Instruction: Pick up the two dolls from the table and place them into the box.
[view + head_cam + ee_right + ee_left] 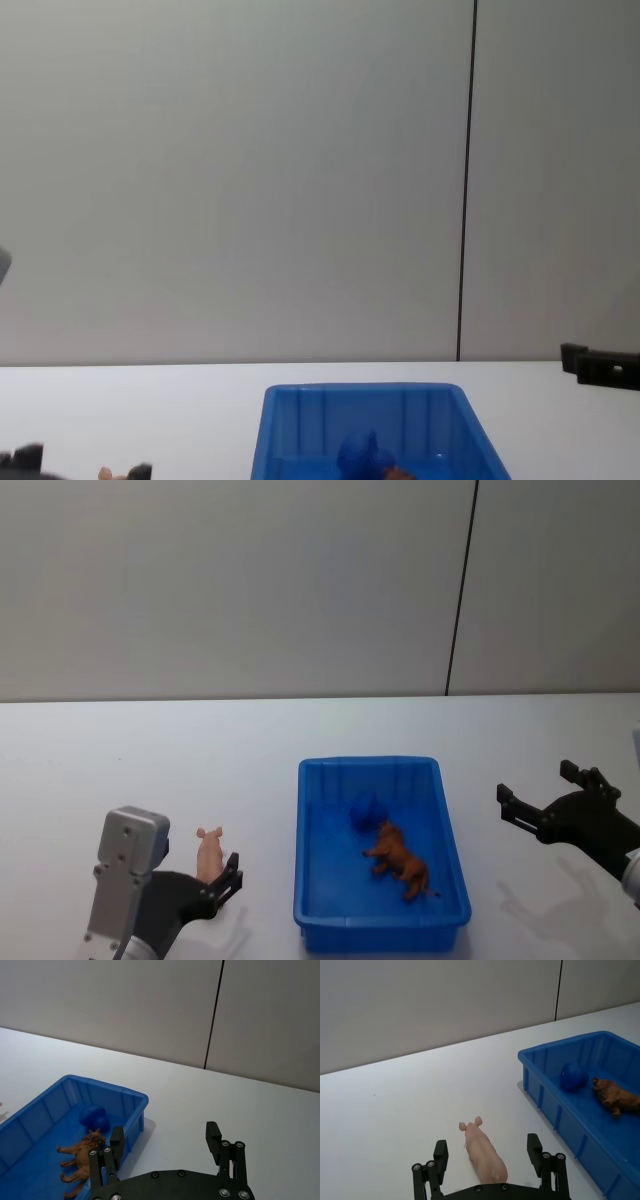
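The pale pink doll (208,853) lies on the white table (120,770), left of the blue box (368,763). My left gripper (215,875) stands open around it, and in the left wrist view the doll (485,1154) sits between the two fingers (440,1152) without being squeezed. A blue doll (366,812) and a reddish-brown furry doll (400,860) rest inside the box. To the right of the box my right gripper (540,788) hovers open over the table, nothing between its fingers (212,1132).
A plain grey wall with a dark vertical seam (460,590) stands behind the table. White tabletop spreads on both sides of the box and beyond it. The box's rim (360,390) shows low in the chest view.
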`<state>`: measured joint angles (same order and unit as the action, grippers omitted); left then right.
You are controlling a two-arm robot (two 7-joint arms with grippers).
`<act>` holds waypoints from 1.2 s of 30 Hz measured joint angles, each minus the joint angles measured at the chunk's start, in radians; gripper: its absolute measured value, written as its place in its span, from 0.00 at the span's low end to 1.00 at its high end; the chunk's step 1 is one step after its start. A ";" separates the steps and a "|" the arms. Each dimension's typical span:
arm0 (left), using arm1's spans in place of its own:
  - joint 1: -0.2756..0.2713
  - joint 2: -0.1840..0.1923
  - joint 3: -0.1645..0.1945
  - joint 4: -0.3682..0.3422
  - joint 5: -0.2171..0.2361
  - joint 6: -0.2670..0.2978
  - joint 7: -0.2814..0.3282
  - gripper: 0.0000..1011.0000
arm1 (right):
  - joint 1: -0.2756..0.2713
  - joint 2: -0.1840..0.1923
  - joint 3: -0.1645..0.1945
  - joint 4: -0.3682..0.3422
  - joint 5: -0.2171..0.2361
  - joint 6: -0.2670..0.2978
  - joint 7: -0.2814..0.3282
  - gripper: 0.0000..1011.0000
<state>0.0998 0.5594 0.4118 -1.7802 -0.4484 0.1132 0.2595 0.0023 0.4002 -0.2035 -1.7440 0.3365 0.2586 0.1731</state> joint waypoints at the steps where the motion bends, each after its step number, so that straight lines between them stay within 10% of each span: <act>1: 0.002 0.000 -0.001 0.008 -0.006 -0.003 -0.004 0.99 | 0.000 0.000 0.000 0.000 0.000 0.000 0.000 0.99; 28: -0.066 -0.048 -0.027 0.204 0.016 -0.022 -0.169 0.99 | 0.000 0.000 0.000 0.000 0.000 0.000 0.000 0.99; 36: -0.095 -0.066 -0.031 0.256 0.037 -0.023 -0.211 0.79 | 0.000 0.000 0.000 0.000 0.000 0.000 0.000 0.99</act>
<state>0.0050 0.4935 0.3805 -1.5245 -0.4115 0.0898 0.0488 0.0023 0.4005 -0.2036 -1.7438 0.3364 0.2586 0.1733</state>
